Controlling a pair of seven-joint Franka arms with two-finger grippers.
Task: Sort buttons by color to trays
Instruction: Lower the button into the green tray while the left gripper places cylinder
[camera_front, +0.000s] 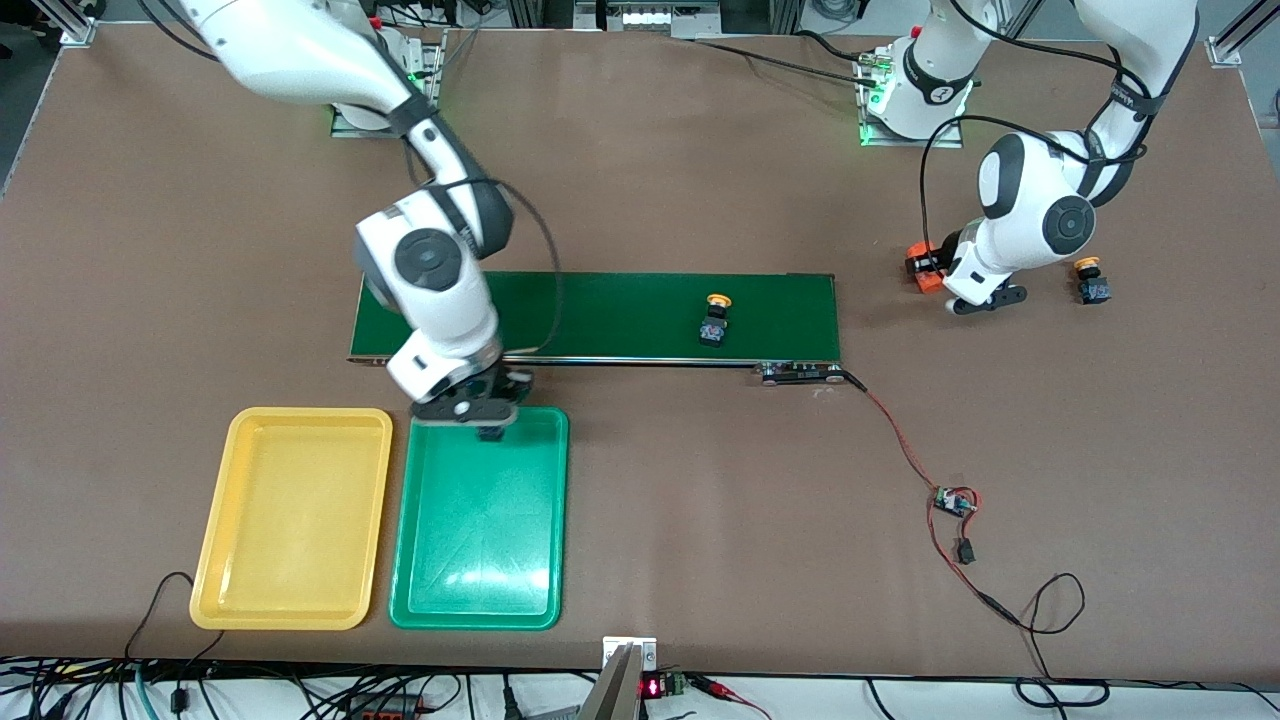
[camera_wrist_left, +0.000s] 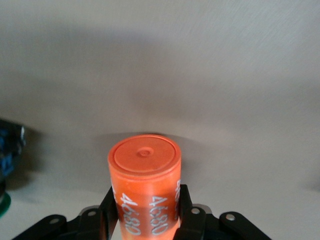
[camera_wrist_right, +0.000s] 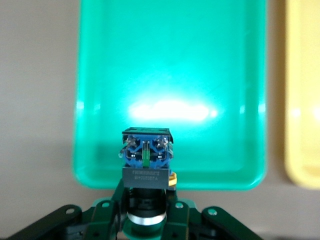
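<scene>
My right gripper (camera_front: 478, 415) (camera_wrist_right: 145, 202) is shut on a button (camera_wrist_right: 147, 155) with a blue and black body and a green cap. It hangs over the green tray's (camera_front: 480, 540) (camera_wrist_right: 170, 75) edge nearest the belt. The yellow tray (camera_front: 290, 520) (camera_wrist_right: 305, 100) lies beside the green one. One yellow-capped button (camera_front: 716, 318) lies on the belt. Another yellow-capped button (camera_front: 1092, 280) stands on the table near the left arm. My left gripper (camera_front: 985, 300) (camera_wrist_left: 145, 202) is low at the table, its fingers closed against an orange cylinder (camera_wrist_left: 145, 165) with white print.
A long dark-green conveyor belt (camera_front: 600, 315) runs across the middle of the table. The orange cylinder sits in the left hand. A small circuit board with red and black wires (camera_front: 955, 500) lies nearer the front camera. A blue-black object (camera_wrist_left: 10, 150) shows beside the cylinder.
</scene>
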